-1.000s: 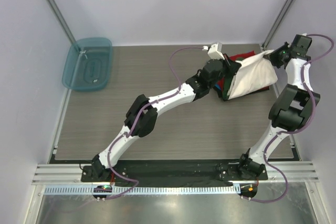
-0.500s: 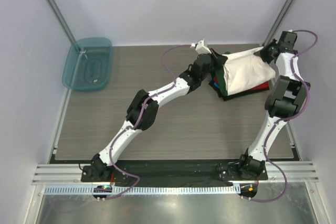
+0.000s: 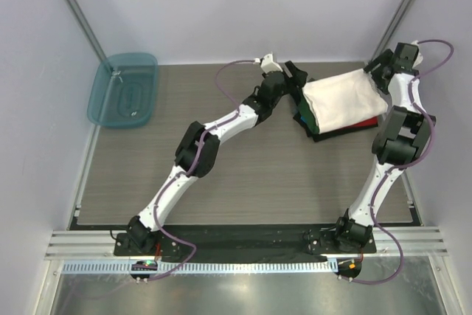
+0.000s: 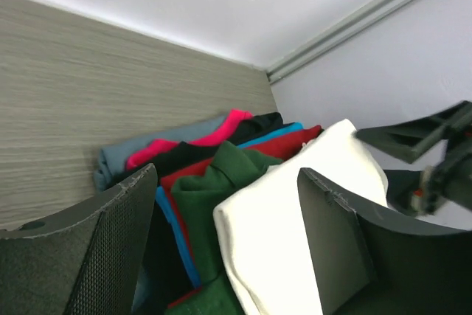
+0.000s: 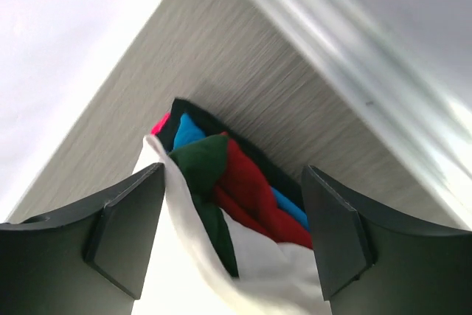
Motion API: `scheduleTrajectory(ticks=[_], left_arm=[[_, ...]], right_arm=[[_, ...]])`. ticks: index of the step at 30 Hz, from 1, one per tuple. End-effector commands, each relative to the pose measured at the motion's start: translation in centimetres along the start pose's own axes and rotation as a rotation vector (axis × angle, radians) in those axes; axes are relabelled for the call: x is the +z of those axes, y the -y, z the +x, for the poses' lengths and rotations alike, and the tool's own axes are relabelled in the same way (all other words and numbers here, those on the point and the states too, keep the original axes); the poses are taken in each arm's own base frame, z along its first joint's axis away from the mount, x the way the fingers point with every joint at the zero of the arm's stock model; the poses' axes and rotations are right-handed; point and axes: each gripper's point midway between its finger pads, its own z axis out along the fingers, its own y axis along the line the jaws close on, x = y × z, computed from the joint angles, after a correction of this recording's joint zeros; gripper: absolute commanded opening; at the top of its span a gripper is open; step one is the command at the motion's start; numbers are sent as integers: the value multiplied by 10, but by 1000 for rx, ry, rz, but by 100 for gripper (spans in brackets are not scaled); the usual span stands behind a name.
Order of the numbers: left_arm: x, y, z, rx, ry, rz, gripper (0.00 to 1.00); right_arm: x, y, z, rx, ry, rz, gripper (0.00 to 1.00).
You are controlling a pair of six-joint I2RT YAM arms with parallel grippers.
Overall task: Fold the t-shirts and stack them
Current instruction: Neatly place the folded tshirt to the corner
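Evidently nothing was gripped: the left gripper (image 4: 227, 173) had its jaws apart at the left end of the folded white t-shirt (image 3: 341, 101), and the right gripper (image 5: 232, 171) stood equally wide at its far-right corner. The shirt lay on the stack of folded t-shirts (image 3: 354, 126) at the table's (image 3: 221, 175) far right, apparently as its top layer.

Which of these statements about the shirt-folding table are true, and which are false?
1. The folded white cloth t-shirt lies on top of the stack of coloured folded shirts. True.
2. The left hand grips the white t-shirt. False: its jaws stand open, holding nothing.
3. The teal plastic tub sits at the far left corner of the grey wood-grain table. True.
4. The right hand is shut. False: it is open.
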Motion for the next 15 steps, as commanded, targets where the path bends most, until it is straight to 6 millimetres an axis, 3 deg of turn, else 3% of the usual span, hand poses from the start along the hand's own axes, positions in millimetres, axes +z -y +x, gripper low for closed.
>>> scheduleTrajectory(ticks=[1,5,6,9,13,14,15], left_arm=[[-21,57,-79,48,134,68,78],[-41,78,-96,89,138,93,76],[-50,87,-103,89,137,107,75],[-60,108,-95,87,115,158,73],[-57,131,-57,51,22,244,69],[-47,116,-35,48,-21,224,66],[-44,124,-34,32,-24,246,63]], right_arm=[[-75,-14,-84,-39,267,42,80],[-111,-31,-103,-67,303,6,77],[-115,-34,-100,-70,286,-9,73],[-121,-46,-83,-68,214,-97,53],[-109,-58,-48,-22,72,-215,24],[-108,-62,-41,-9,33,-262,20],[-105,-67,-39,-4,18,-306,17]])
